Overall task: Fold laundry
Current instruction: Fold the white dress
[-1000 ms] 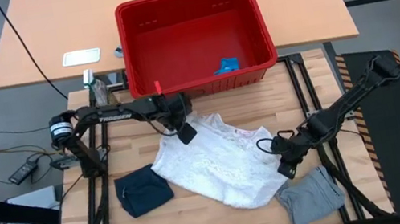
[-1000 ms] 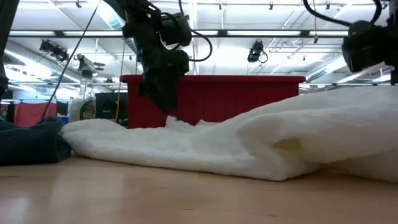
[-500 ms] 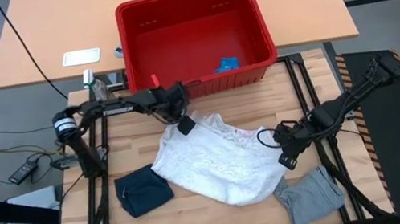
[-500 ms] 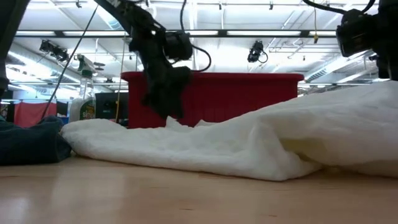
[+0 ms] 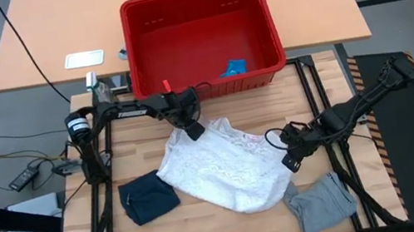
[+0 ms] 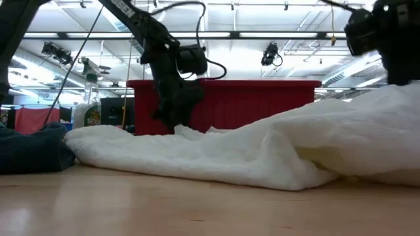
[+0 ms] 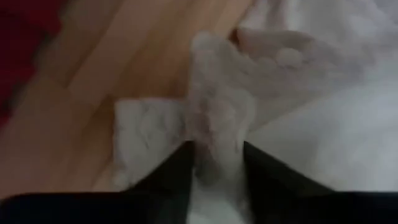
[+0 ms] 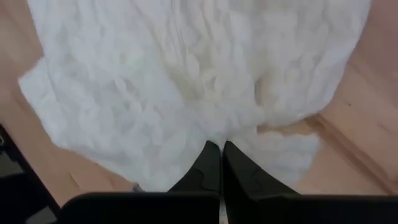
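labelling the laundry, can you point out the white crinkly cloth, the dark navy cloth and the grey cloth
white crinkly cloth [image 5: 220,168]: high view, middle of its spread surface.
dark navy cloth [image 5: 148,197]: high view, centre of the folded piece.
grey cloth [image 5: 321,203]: high view, centre of the bunched piece.

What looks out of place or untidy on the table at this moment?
The white cloth lies crumpled and askew mid-table, pinched at one edge by the right gripper, with the left gripper closing on the opposite edge. A small blue item sits alone in the red basket. Nothing looks spilled or damaged.
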Action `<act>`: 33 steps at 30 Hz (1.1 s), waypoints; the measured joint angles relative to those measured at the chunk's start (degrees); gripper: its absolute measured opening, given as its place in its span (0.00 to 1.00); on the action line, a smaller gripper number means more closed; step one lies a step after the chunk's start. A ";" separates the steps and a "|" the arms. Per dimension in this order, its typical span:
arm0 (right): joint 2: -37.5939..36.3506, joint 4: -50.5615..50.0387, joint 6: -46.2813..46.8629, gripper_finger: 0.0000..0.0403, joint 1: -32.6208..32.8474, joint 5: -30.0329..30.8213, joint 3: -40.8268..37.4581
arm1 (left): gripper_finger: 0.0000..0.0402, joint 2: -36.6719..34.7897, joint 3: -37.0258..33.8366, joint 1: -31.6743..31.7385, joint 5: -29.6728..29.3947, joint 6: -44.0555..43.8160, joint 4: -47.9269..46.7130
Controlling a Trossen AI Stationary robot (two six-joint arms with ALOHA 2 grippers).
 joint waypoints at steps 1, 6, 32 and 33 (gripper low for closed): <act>0.00 -0.06 -0.66 0.01 0.00 1.21 0.59 | 0.24 -0.92 -0.09 -0.20 0.41 -0.12 -0.59; 0.00 -4.19 -9.61 0.01 0.00 8.64 7.68 | 0.03 -9.29 -0.09 -0.94 3.02 -3.08 -3.59; -3.21 -26.70 -59.32 0.01 -10.69 56.29 51.26 | 0.00 -55.79 0.01 0.10 -5.30 16.76 13.93; -3.21 -25.98 -62.17 0.01 -12.59 58.71 52.00 | 0.00 -55.00 -0.03 0.86 -5.51 19.22 16.82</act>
